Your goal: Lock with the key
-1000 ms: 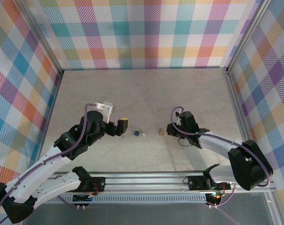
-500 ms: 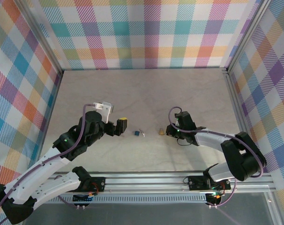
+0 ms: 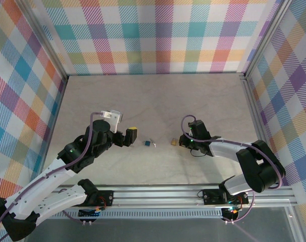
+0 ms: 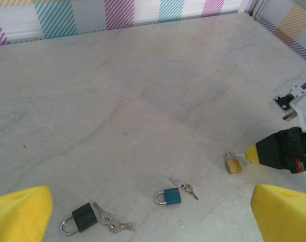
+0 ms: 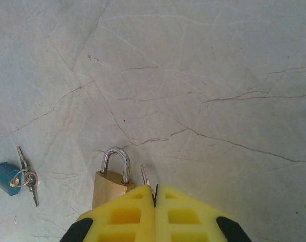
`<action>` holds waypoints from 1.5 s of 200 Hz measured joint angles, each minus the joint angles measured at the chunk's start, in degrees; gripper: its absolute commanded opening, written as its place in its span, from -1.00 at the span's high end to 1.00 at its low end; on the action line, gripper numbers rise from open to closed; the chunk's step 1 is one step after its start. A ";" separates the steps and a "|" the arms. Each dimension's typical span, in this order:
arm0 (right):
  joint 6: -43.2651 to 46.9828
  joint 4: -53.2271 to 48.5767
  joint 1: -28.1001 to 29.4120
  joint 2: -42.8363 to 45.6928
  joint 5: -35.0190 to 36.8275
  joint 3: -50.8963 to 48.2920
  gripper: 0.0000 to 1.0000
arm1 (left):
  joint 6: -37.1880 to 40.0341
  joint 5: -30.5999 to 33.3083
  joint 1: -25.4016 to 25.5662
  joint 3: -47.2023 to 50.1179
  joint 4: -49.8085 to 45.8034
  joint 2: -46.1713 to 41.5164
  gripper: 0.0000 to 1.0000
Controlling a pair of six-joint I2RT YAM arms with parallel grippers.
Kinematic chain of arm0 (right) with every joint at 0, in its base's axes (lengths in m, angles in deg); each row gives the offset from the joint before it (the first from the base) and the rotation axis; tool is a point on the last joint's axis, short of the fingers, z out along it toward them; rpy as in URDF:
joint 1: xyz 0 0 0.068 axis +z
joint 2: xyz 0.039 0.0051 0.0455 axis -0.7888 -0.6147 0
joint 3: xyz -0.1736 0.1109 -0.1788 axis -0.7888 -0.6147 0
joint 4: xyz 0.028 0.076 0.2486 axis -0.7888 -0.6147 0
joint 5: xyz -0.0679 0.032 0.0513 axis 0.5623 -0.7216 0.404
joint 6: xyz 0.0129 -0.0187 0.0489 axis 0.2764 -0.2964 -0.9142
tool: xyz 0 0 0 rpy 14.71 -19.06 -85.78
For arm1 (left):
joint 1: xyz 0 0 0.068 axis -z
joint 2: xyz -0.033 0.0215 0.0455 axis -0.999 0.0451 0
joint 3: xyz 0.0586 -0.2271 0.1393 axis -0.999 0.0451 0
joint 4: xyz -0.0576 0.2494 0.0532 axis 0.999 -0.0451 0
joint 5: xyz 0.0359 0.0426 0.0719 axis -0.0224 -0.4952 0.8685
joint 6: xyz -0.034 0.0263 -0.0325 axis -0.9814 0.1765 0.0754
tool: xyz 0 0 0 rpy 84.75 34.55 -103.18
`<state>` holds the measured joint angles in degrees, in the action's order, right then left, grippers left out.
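A small brass padlock (image 5: 111,182) lies flat on the table, shackle pointing away from me. My right gripper (image 5: 154,194) is shut on a key (image 5: 145,176), whose blade sticks out just right of the shackle, beside the lock body. From above, the right gripper (image 3: 183,141) sits close to the right of the brass padlock (image 3: 171,141). My left gripper (image 3: 133,135) hangs open above the table with nothing in it. In the left wrist view its yellow fingers (image 4: 19,212) frame the bottom corners.
A blue padlock (image 4: 170,196) with a key ring (image 4: 186,188) lies between the arms. A black padlock (image 4: 82,218) with keys (image 4: 111,222) lies further left. Plaid walls (image 3: 158,35) enclose the marble table on three sides; a metal rail (image 3: 158,194) runs along the near edge.
The right gripper has come down slightly beside the brass padlock, its arm dropping lower. The left arm has barely moved.
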<state>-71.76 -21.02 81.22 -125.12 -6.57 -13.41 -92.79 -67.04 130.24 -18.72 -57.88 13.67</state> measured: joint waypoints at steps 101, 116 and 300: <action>-0.17 -0.42 0.00 -0.68 -0.02 0.55 0.70 | 0.20 0.04 0.00 0.00 0.00 0.00 -0.99; -0.20 -0.42 0.00 -0.68 -0.02 0.55 0.68 | 0.20 0.04 0.00 0.02 0.00 0.00 -0.99; 4.96 -9.68 0.00 18.75 5.60 0.81 -0.98 | 0.22 1.14 0.00 0.02 0.00 0.00 -1.00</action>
<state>-66.80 -30.70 81.22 -106.36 -0.97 -12.60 -92.58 -65.90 130.24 -18.70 -57.88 13.67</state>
